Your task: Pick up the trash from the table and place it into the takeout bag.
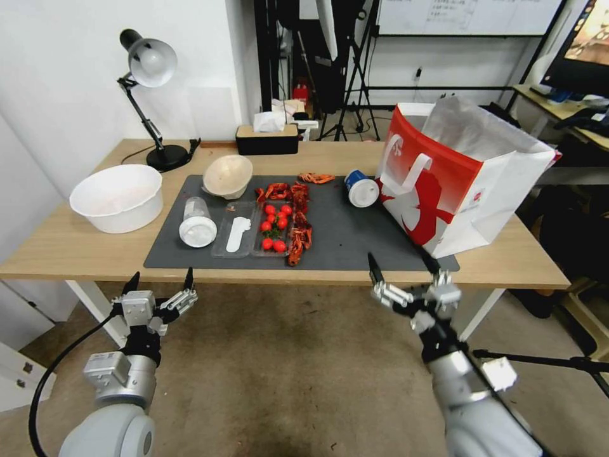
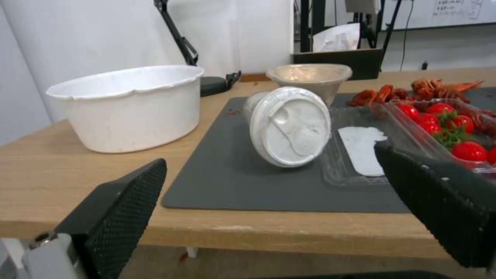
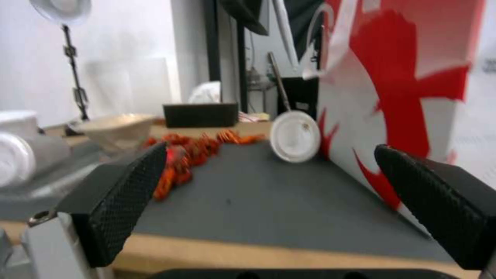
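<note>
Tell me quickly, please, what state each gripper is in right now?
Left gripper: open, holding nothing, at the table's near edge.
Right gripper: open, holding nothing, before the takeout bag.

Two cups (image 1: pixel 197 222) (image 1: pixel 361 188), two bowls (image 1: pixel 117 197) (image 1: pixel 228 176), one takeout bag (image 1: pixel 463 184), one lamp (image 1: pixel 150 95), one tomato tray (image 1: pixel 257 230).

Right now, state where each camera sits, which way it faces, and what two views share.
Head: high, looking down at the table; left gripper and right gripper show open at its near edge.
Left wrist: low at the table's edge, facing the clear white-lidded cup; own fingers show.
Right wrist: low, facing the blue-and-white paper cup beside the takeout bag.
Both wrist views share the beige bowl.
</note>
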You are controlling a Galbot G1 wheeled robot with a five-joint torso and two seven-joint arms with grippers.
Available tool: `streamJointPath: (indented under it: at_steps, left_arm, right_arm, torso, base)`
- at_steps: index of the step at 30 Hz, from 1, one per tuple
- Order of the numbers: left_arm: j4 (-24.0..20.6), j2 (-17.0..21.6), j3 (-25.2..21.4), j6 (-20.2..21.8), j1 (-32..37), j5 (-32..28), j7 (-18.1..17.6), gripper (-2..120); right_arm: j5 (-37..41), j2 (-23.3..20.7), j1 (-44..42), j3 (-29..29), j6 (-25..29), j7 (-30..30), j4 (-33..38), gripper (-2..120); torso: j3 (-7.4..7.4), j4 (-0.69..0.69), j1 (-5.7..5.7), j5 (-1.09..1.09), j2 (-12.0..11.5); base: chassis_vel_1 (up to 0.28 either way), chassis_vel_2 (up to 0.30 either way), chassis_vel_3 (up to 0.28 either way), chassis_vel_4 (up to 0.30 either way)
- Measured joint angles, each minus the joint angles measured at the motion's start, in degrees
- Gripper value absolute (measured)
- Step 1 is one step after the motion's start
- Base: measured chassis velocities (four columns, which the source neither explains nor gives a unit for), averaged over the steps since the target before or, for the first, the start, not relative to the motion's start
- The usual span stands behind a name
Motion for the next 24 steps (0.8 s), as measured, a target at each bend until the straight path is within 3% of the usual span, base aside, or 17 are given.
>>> streamJointPath:
  at_steps: [10,24]
  left_arm:
    - [0.5,0.2,0.1,0.0,-0.2,-0.2,0.0,100]
    - [1.1,0.1,-0.2,-0.4,-0.4,-0.3,0.0,100]
  right_arm:
    - [-5.7,3.8,-4.4,-1.1,3.9,2.8,-6.8,100]
    - [-5.8,4.1,-3.6,-1.9,3.8,3.4,-9.8,100]
  torso:
    - [0.01,0.02,0.0,0.01,0.0]
    - [0.01,0.01,0.0,0.01,0.0]
  base:
    - [0.0,0.0,0.0,0.0]
    - [0.0,0.0,0.0,0.0]
